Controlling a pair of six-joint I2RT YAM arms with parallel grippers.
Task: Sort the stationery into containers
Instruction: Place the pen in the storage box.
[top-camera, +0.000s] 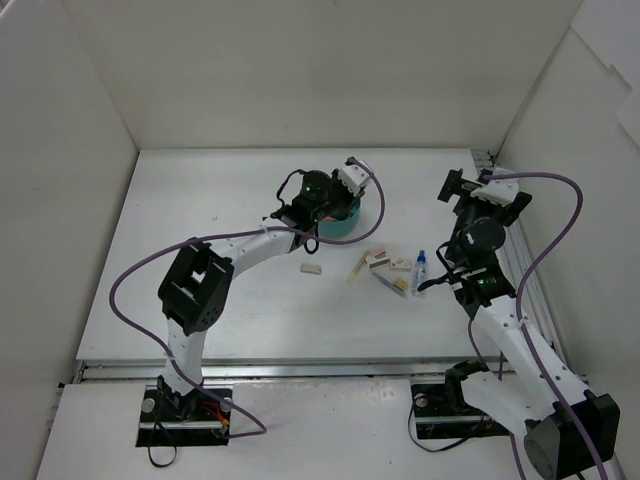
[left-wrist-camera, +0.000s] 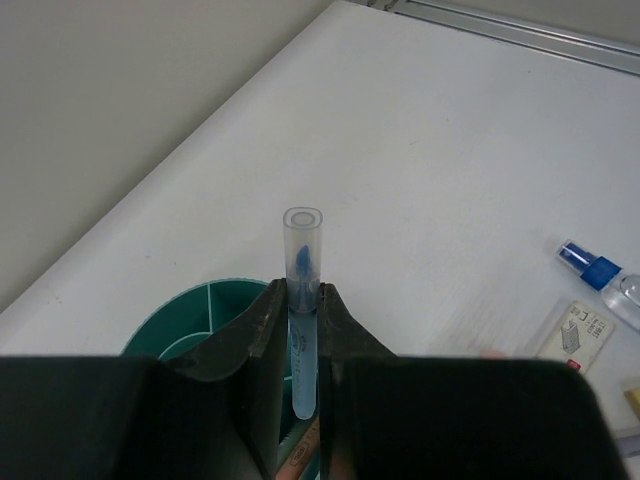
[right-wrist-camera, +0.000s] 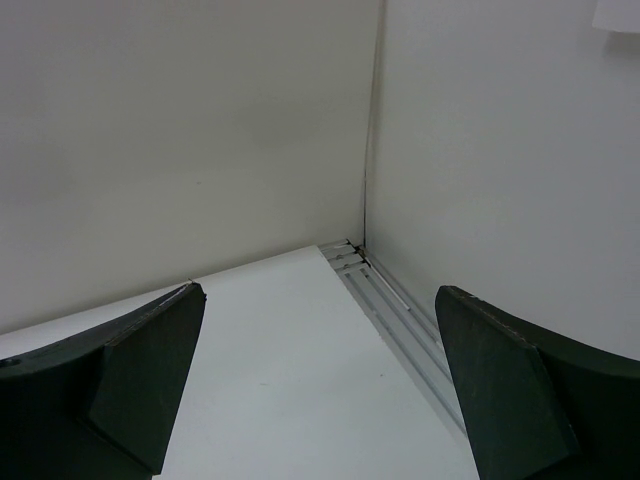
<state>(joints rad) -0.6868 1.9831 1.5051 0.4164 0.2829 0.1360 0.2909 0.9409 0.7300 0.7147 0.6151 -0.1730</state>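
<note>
My left gripper is shut on a light-blue pen with a clear cap and holds it over the round teal organizer. In the top view the left gripper is over the organizer at the back centre. An orange-brown pencil shows below, between the fingers. The clear bottle with a blue cap, several beige erasers and a yellow pen lie right of centre. One eraser lies apart. My right gripper is open and empty, raised above the table.
White walls enclose the table on three sides. A metal rail runs along the right edge toward the back right corner. The bottle and an eraser packet show at the right of the left wrist view.
</note>
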